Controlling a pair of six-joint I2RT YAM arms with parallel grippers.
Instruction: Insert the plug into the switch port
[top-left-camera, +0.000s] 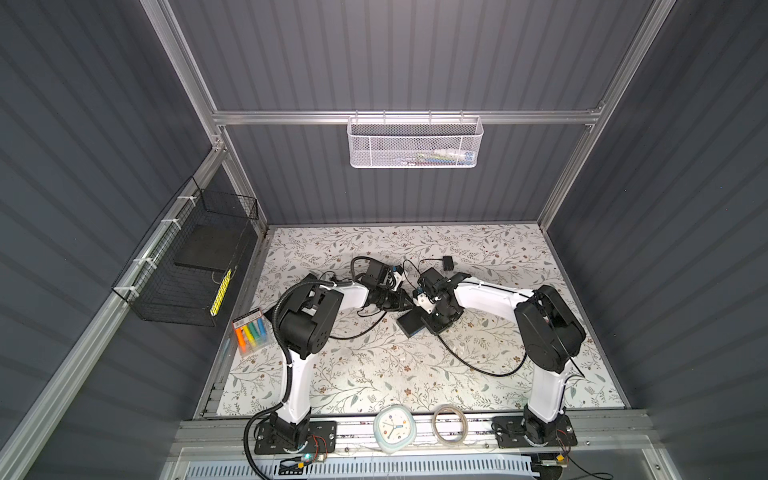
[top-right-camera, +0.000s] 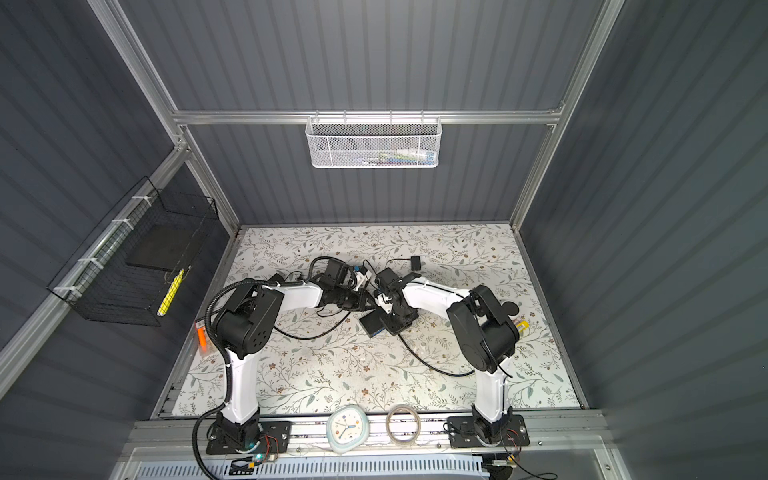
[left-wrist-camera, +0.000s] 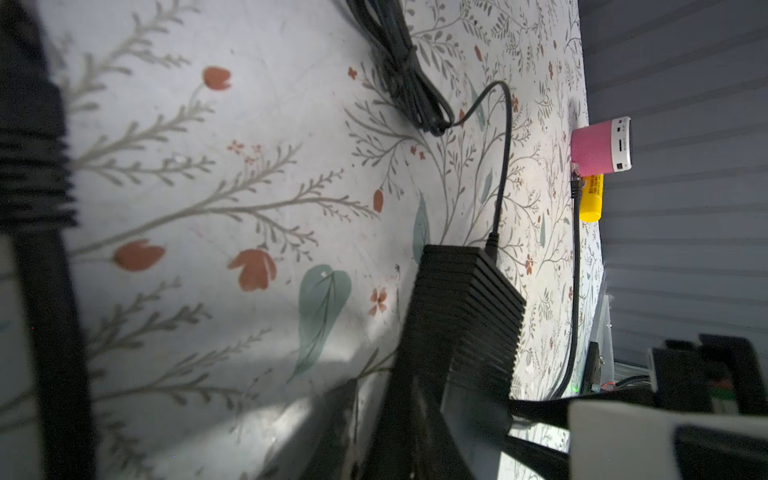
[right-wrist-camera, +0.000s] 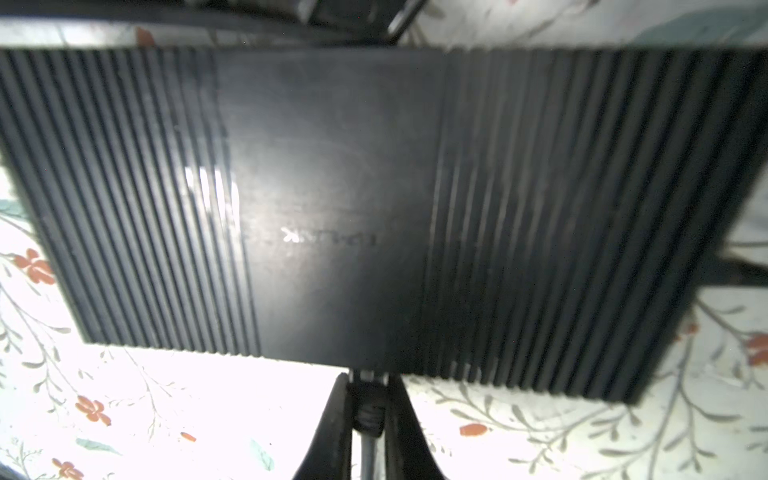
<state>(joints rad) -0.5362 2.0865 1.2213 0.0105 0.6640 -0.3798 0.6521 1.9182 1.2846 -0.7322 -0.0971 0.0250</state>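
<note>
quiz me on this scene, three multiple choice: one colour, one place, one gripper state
1. What colour is the strip along the box?
a) red b) yellow c) blue

2. Where is the clock?
a) on the front rail beside the tape roll b) on the box c) hanging on the back wall

3. The right gripper is:
a) open over bare table b) shut on the plug at the box's edge c) shut on the clock

Answers:
1 c, a blue band lines the box's long side in both top views.
2 a, both top views show it at the front by the tape roll.
3 b, in the right wrist view its fingers pinch the plug.
</note>
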